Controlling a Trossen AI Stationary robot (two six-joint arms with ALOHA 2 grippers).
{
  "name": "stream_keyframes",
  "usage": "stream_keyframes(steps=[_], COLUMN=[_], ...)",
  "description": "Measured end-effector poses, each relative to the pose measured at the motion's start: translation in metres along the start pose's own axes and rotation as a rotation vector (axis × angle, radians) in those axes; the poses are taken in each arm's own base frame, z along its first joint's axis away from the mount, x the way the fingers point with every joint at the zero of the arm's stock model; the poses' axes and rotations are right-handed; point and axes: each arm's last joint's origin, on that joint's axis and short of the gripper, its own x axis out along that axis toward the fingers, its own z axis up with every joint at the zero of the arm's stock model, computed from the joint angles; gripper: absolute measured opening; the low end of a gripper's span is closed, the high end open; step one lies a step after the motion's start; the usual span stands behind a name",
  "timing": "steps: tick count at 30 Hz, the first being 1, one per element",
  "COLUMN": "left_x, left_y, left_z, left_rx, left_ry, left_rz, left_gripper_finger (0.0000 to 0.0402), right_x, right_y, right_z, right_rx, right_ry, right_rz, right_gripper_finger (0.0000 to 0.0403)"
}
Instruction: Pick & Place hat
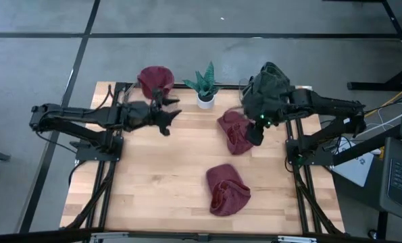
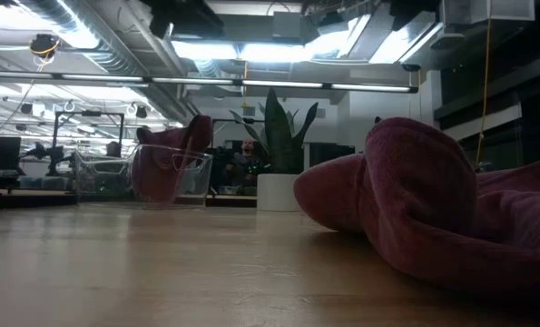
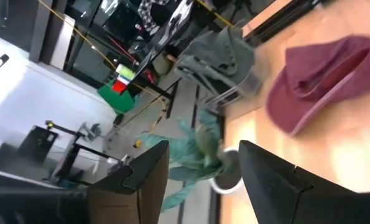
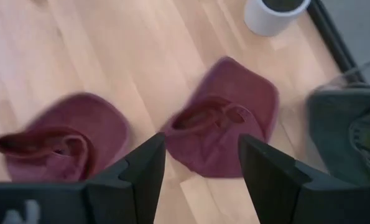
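Three maroon hats show. One (image 1: 234, 131) lies flat on the table at centre right, one (image 1: 228, 190) lies nearer the near edge, and one (image 1: 155, 80) sits in a clear bin at the far left. A dark green hat (image 1: 269, 86) fills a clear bin at the far right. My right gripper (image 1: 255, 135) hangs open above the centre-right hat (image 4: 225, 124), its fingers pointing down and apart from it. My left gripper (image 1: 171, 113) is open, level above the table beside the far-left bin, pointing toward the right side (image 3: 203, 152).
A small potted plant (image 1: 205, 88) in a white pot stands at the far edge between the two bins. In the low view the near maroon hat (image 2: 433, 204) fills the right foreground. Bare wood (image 1: 153, 182) spans the table's left and near parts.
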Motion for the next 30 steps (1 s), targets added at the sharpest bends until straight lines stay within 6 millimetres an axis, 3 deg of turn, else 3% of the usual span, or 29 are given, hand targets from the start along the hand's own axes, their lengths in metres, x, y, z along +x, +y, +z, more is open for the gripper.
stream_keyframes(steps=[9,15,17,20,24,30], left_x=[-0.024,-0.039,-0.043,-0.049,-0.055,-0.067], left_y=[-0.047,-0.069,-0.074,-0.085,-0.097,-0.107], left_z=[0.033,0.043,0.043,0.041,0.03,0.027], left_rx=[0.026,-0.244,-0.39,-0.562,-0.691,-0.706], left_ry=[-0.054,-0.055,-0.075,-0.063,0.106,0.209], left_rz=[-0.036,-0.054,-0.158,-0.46,-0.737,-0.964], left_gripper_finger=[0.0191,0.0187,0.0187,0.0186,0.0182,0.0175], right_x=[0.016,0.031,0.035,0.038,0.043,0.081], right_y=[0.042,0.067,0.074,0.09,0.114,0.133], right_z=[-0.035,-0.06,-0.065,-0.071,-0.078,-0.106], right_rx=[-0.137,-0.252,-0.269,-0.292,-0.25,0.13], right_ry=[0.087,0.118,0.11,0.064,-0.021,0.016], right_rz=[-0.003,0.03,0.059,0.145,0.258,0.188], right_gripper_finger=[0.02,0.02,0.02,0.02,0.02,0.02])
